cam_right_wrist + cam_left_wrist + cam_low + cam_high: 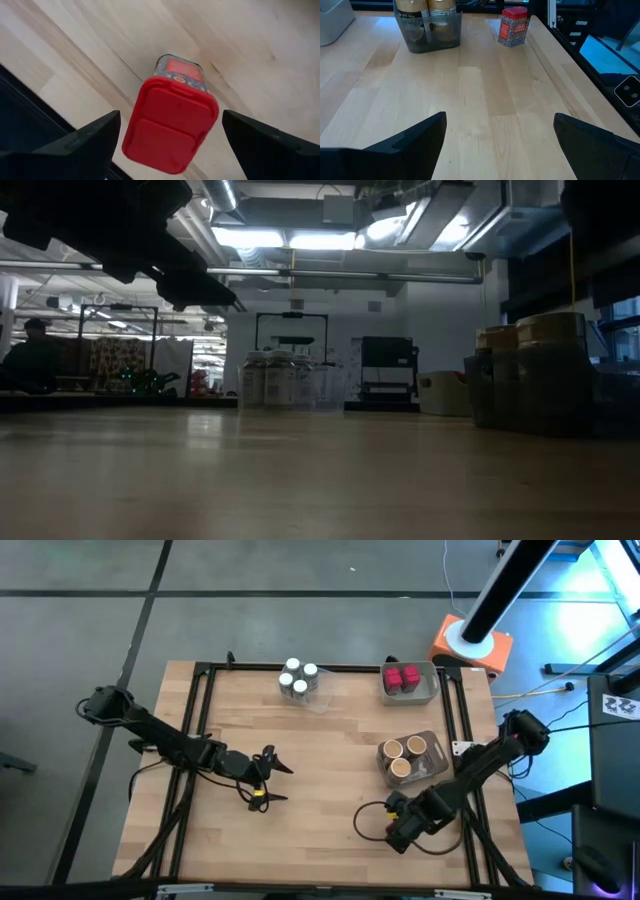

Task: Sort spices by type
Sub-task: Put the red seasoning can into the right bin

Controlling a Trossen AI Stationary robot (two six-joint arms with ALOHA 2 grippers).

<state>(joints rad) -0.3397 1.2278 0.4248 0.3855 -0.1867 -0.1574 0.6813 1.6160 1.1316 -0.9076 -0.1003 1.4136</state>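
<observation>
Right wrist view: red packet (172, 117) stands upright on table (260, 45) directly below right gripper (170, 145), between its spread fingers | right arm nearer | left gripper (272, 778) open, mid-table, idle

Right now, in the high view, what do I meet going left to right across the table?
left gripper → white-lidded jars → right gripper → red packets → tan jars

From overhead, the right gripper (400, 825) covered the red packet (172, 116) completely, and the tan jars (427, 6) got cropped in the left wrist view.
</observation>
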